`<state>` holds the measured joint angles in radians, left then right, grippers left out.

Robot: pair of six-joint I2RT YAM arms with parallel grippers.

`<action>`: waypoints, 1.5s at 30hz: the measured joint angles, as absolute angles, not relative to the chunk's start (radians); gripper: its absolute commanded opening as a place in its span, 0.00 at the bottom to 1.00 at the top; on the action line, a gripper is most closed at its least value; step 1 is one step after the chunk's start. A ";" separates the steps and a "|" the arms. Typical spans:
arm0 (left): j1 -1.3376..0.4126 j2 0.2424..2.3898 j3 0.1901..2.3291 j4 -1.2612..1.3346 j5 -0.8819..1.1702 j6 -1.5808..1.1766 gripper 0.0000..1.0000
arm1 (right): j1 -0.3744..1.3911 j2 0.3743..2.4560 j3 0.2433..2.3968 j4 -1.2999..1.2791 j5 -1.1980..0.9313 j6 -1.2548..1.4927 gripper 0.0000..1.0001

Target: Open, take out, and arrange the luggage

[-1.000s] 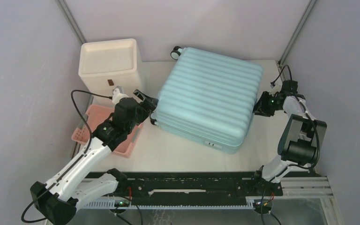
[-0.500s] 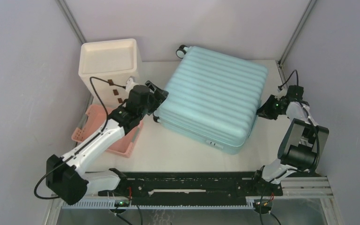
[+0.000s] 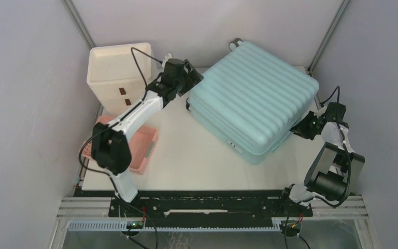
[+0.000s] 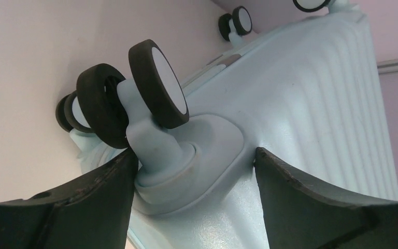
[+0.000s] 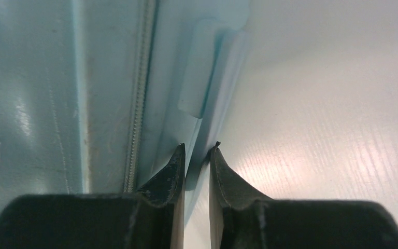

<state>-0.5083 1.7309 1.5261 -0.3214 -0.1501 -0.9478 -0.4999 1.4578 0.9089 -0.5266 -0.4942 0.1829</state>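
The luggage (image 3: 256, 101) lies closed on the desk (image 3: 186, 155), toward the far right. My left hand (image 4: 194, 155) stands wide open astride a corner caster (image 4: 158, 83); my right hand (image 5: 197, 148) pinches, almost shut, a thin side ridge (image 5: 223, 93) (so it seems). I should turn it slowly, both hands together.
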 measured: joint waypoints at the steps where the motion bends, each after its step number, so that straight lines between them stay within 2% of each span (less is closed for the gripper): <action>1: -0.499 1.770 1.569 -0.316 -0.143 -0.934 0.74 | -0.493 1.451 0.905 -0.527 -0.490 0.186 0.28; 4: -0.471 1.899 1.723 -0.304 -0.107 -0.877 0.75 | -0.461 1.438 0.901 -0.532 -0.476 0.189 0.55; 7: -0.450 1.969 1.815 -0.302 -0.070 -0.846 0.78 | -0.457 1.411 0.903 -0.586 -0.501 0.154 0.74; 13: -0.414 1.945 1.827 -0.343 -0.049 -0.799 0.80 | -0.524 1.370 0.962 -0.725 -0.532 0.008 0.91; 17: -0.388 1.820 1.788 -0.366 -0.062 -0.726 0.75 | -0.569 1.337 1.048 -0.796 -0.535 -0.138 0.91; 19: -0.379 1.698 1.719 -0.365 -0.068 -0.694 0.65 | -0.589 1.324 1.106 -0.831 -0.538 -0.223 0.89; 22: -0.378 1.507 1.591 -0.347 -0.066 -0.669 0.43 | -0.636 1.318 1.203 -0.865 -0.535 -0.331 0.84; 25: -0.385 1.335 1.433 -0.338 -0.057 -0.657 0.31 | -0.640 1.338 1.329 -0.868 -0.500 -0.407 0.73; 30: -0.417 1.211 1.198 -0.355 -0.053 -0.656 0.29 | -0.573 1.494 1.596 -0.856 -0.415 -0.472 0.52; 31: -0.426 1.211 1.172 -0.361 -0.053 -0.656 0.29 | -0.555 1.553 1.669 -0.855 -0.386 -0.483 0.51; 38: -0.484 1.271 1.089 -0.371 -0.047 -0.676 0.29 | -0.480 1.860 1.921 -0.874 -0.271 -0.544 0.49; 45: -0.489 1.419 1.097 -0.308 0.033 -0.682 0.31 | -0.460 1.961 1.985 -0.979 -0.381 -0.683 0.49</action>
